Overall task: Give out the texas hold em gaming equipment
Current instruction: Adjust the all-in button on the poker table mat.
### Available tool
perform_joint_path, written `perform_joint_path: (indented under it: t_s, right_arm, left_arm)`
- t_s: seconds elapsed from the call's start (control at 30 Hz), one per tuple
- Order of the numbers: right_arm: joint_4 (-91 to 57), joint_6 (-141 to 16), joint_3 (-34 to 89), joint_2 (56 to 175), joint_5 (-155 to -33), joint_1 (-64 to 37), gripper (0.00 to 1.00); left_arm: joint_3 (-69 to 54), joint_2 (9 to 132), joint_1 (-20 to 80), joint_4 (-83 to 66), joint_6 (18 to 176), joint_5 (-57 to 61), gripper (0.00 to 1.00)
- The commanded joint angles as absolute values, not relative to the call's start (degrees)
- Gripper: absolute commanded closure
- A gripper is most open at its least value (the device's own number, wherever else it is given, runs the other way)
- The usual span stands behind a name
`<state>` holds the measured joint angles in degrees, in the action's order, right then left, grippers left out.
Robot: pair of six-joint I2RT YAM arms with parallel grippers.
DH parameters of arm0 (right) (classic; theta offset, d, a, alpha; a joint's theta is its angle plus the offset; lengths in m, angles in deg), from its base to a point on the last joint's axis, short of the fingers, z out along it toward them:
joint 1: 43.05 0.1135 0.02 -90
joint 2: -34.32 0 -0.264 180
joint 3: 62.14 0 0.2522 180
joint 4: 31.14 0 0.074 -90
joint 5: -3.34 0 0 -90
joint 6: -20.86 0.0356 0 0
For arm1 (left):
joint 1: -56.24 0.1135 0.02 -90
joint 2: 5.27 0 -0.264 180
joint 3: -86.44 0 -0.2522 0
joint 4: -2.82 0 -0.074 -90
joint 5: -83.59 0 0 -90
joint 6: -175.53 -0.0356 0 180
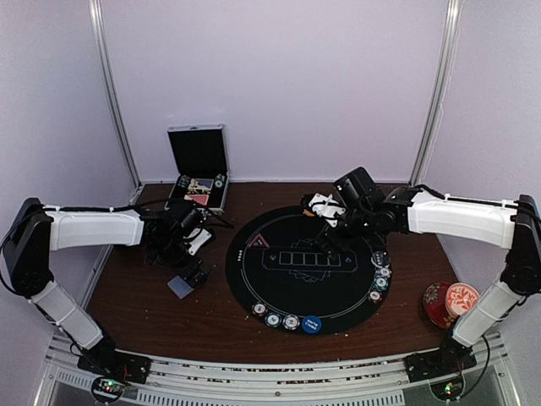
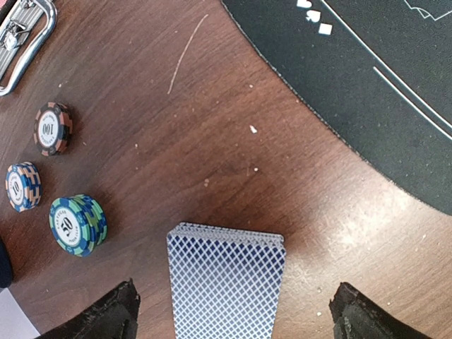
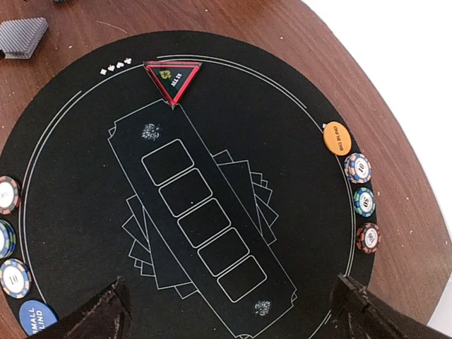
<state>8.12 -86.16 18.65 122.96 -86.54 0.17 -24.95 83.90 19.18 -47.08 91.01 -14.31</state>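
A deck of blue-backed playing cards lies on the wooden table left of the round black mat. My left gripper hangs open over the deck, one finger on either side and clear of it. Three chip stacks sit left of the deck. My right gripper is open above the mat's printed card slots, holding nothing. A red triangle marker lies on the mat's left side. An orange button and three chips line one edge; more chips and a blue button line the other.
An open silver case with more chips stands at the back left, its handle near the left gripper. A red floral cup and saucer sit at the right edge of the table. White walls enclose the back and sides.
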Motion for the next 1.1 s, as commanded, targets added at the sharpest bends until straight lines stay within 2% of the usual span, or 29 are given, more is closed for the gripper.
perform_joint_path:
  t_s: [0.0, 0.23, 0.47, 0.77, 1.07]
  right_arm:
    - [7.4, -85.2, 18.6, 122.9, -85.8, 1.0, 0.00]
    - [6.8, -84.8, 19.1, 123.1, -87.7, 1.7, 0.00]
    - [10.8, -83.8, 27.8, 131.3, -89.8, 1.2, 0.00]
    - [16.7, -80.8, 51.5, 153.7, -91.0, -3.8, 0.00]
    - [19.0, -76.3, 71.0, 171.7, -89.4, -3.7, 0.00]
  left_arm:
    - [-25.6, 84.6, 19.5, -46.6, 92.0, -14.7, 0.02]
    - [-25.6, 86.4, 20.3, -46.8, 92.6, -15.3, 0.02]
    - [-25.4, 84.9, 21.4, -46.5, 92.9, -15.0, 0.02]
    - [-25.3, 79.8, 21.5, -45.9, 99.3, -19.3, 0.02]
    - [-24.2, 82.3, 21.5, -48.0, 101.6, -22.9, 0.02]
